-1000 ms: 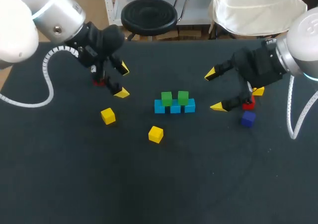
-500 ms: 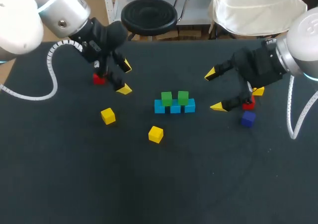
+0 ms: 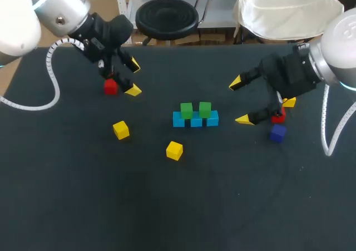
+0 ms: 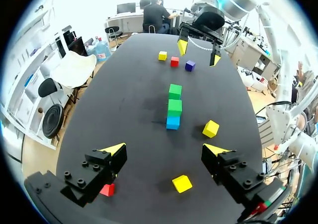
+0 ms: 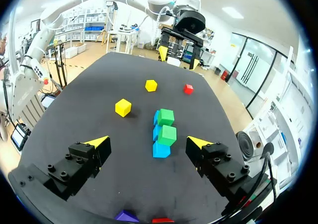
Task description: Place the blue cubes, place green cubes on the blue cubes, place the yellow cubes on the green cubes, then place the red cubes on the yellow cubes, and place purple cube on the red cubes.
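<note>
The left gripper (image 3: 133,78) hung over the far left part of the table (image 3: 83,195), its fingers spread wide with nothing between them. A red cube (image 3: 110,86) lay on the table just beside its nearer finger, outside the gap; whether the finger touched it could not be told.

Near the middle, three blue cubes (image 3: 195,121) stood in a row with small gaps between them. Two green cubes (image 3: 187,110) sat on top of that row, side by side with a small gap between them. Nothing lay on the green cubes.

A yellow cube (image 3: 120,129) lay by itself to the left of the row, between the row and the left gripper's side. A second yellow cube (image 3: 174,150) lay nearer the robot, a little left of the row and apart from it.

The right gripper (image 3: 240,101) hung to the right of the row, also wide open and empty, its tips pointing toward the stack. Close behind its fingers lay a second red cube (image 3: 278,117), partly hidden by the gripper. A third yellow cube (image 3: 288,102) showed just beyond that, and a purple cube (image 3: 277,133) lay just on the near side of the second red cube
</note>
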